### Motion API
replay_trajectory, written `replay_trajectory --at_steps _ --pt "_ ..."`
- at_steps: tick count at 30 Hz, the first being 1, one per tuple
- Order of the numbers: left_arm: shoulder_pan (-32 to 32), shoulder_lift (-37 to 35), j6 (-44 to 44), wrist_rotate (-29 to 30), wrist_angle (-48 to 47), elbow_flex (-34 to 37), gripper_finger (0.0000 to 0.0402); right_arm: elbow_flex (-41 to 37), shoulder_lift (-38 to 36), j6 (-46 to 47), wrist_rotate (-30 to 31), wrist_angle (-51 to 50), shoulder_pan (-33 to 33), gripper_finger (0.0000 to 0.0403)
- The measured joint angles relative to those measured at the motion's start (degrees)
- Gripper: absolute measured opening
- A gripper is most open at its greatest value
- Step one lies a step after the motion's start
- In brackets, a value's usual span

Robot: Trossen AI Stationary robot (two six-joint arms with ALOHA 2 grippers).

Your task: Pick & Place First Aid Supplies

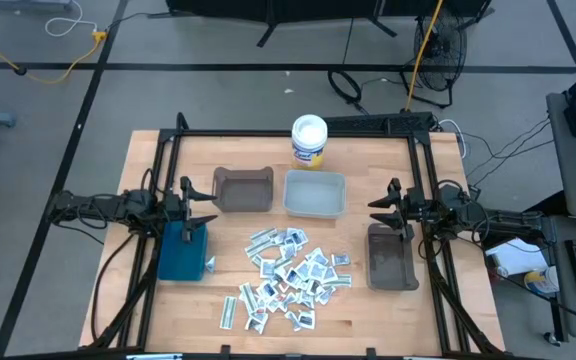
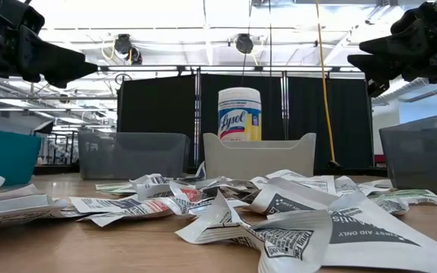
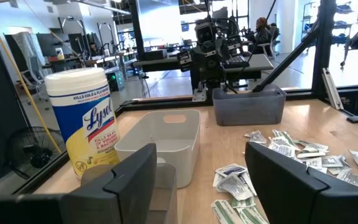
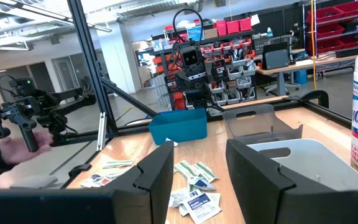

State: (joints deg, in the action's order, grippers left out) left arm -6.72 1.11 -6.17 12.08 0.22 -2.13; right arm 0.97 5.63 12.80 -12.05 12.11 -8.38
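Item: first aid supplies (image 1: 290, 278), heaped loose on counter (image 1: 368, 310), between and forward of both jaws, well apart from each. Left gripper (image 1: 203, 205): jaws spread, empty. Right gripper (image 1: 380, 205): jaws parted, empty. Bins appear unfilled; sorting apparently all outstanding.

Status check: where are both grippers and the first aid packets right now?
Left gripper open above teal bin. Right gripper open above grey bin. First aid packets piled mid-table, untouched. Nothing blocking.

- White tub (image 3: 87, 121), beside the white bin (image 3: 160, 140): label reads "Lysol", top band "KILLS COLD & FLU".
- Packet (image 2: 370, 231), in front of that bin: "FIRST AID ONLY".
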Motion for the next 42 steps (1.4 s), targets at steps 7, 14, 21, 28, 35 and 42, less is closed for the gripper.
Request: replay_trajectory --at_steps 7,14,21,28,35,42 --pt "-0.04 0.02 2.61 0.99 9.28 0.04 0.0251 0.00 0.00 -1.86 0.07 4.31 -0.16 0.0142" --pt "-0.04 -0.01 17.42 -2.55 10.99 0.04 0.0251 0.00 0.04 5.94 0.02 11.00 -0.15 0.0142" --pt "-0.04 0.01 17.12 1.00 10.80 0.04 0.0251 0.00 0.26 5.44 -0.06 11.66 -0.15 0.0142" --pt "-0.04 -0.01 19.69 15.10 10.63 0.04 0.0251 0.00 0.42 0.68 -0.04 13.27 -0.15 0.0141" --pt "-0.04 -0.01 18.96 20.60 10.34 0.02 0.0251 0.00 1.89 4.94 -0.11 13.04 -0.15 0.0141" --pt "-0.04 -0.01 16.92 20.55 12.47 0.02 0.0251 0.00 4.72 -0.96 -0.07 13.21 -0.13 0.0141"
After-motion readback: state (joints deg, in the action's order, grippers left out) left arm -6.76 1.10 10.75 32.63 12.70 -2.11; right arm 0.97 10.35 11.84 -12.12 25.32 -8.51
